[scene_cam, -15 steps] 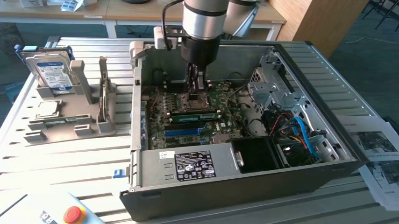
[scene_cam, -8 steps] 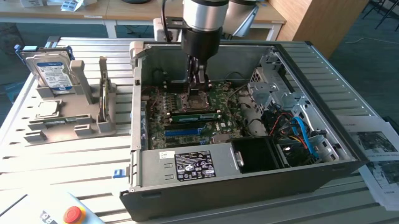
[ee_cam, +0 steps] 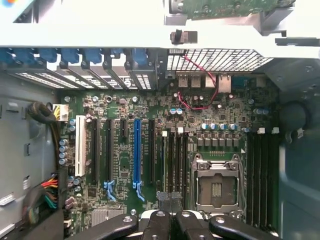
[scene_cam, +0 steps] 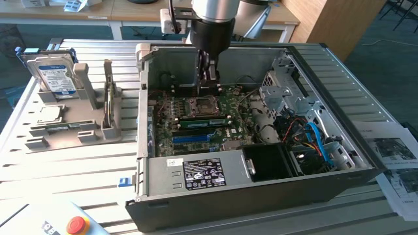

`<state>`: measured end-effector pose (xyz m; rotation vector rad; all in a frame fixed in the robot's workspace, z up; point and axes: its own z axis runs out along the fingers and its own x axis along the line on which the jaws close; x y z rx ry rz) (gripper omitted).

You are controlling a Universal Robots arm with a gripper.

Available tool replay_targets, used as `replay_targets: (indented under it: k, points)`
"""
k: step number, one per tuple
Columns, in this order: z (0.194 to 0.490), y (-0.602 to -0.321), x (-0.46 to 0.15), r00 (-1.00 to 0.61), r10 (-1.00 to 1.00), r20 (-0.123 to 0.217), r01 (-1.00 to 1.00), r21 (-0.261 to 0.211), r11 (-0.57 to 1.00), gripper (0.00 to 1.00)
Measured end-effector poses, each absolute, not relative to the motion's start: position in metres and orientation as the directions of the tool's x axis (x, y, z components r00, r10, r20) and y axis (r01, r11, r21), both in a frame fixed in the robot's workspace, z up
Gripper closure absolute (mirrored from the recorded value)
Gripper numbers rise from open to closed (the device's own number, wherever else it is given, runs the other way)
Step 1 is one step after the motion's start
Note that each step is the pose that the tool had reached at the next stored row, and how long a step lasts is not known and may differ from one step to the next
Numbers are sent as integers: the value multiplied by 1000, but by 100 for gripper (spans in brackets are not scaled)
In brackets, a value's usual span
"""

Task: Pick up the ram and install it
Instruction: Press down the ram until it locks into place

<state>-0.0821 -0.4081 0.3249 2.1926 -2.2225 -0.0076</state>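
the long, thin green circuit-board ram stick (scene_cam: 205,120) lies flat along the black memory slots of the green motherboard, just beside the square silver processor socket (scene_cam: 197,104) on the side nearer the case's front. from where i stand it looks seated or nearly so; i can't tell whether the end latches have caught.

the black two-fingered gripper (scene_cam: 210,85) hangs inside the open dark-grey computer case (scene_cam: 261,191), fingers pressed together with nothing pinched between them. from the wrist view its tips (ee_cam: 170,200) sit over the near end of those same slots, with the socket (ee_cam: 216,187) on one side and the long blue expansion slot (ee_cam: 136,150) on the other.

so i'd judge the pick-up done and the install step in hand, late on: the stick is in place rather than carried. finishing calls for straight, even downward pressure along the stick's top edge, kept clear of the socket's lever.

well apart, on the exterior view's left, the grey plastic parts holder (scene_cam: 78,132) carries the silver-and-blue hard drive (scene_cam: 56,76) and the small square silver processor chip (scene_cam: 50,113).
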Motion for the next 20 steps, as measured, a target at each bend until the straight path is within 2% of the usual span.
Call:
replay_targets:
  k: [12,20]
  points:
    - [349,-408,-82,-13,-1000,11,-1000,17,14,90]
    - [349,-408,-82,-13,-1000,11,-1000,17,14,90]
